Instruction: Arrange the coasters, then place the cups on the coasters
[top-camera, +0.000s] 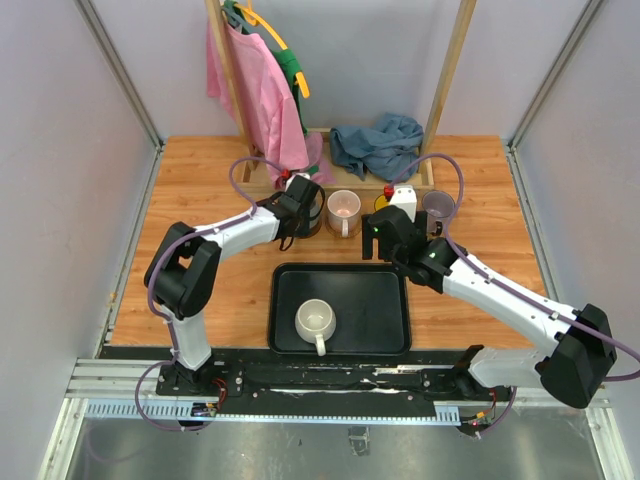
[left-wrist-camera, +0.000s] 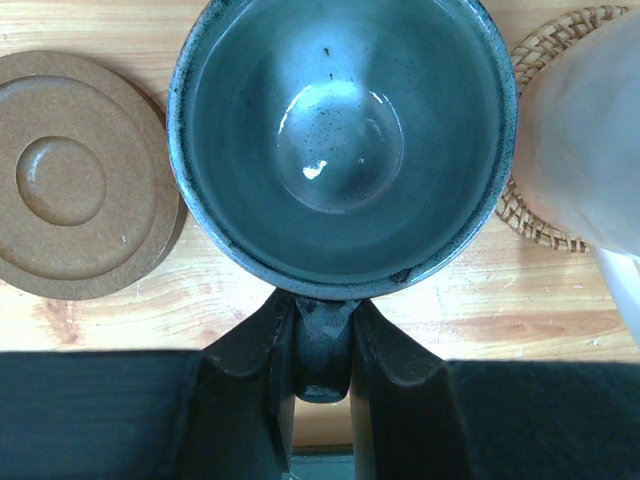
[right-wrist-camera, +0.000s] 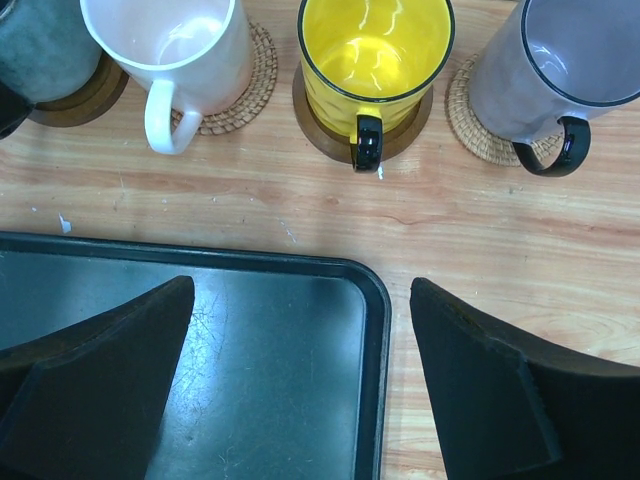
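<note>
While the white mug (top-camera: 315, 320) is sitting in the tray (top-camera: 385, 335), waiting for its place, the right end effector (right-wrist-camera: 300, 290) is hovering over the tray's far right corner, jaws wide apart and holding nothing. Beyond the tray, the left arm is reaching forward. The left end effector (left-wrist-camera: 322, 330) is clamping the grey mug (left-wrist-camera: 340, 140) by its handle, apparently seating it on a brown coaster (right-wrist-camera: 75, 100). An empty coaster (left-wrist-camera: 70, 175) is lying past the tray's far left corner.
</note>
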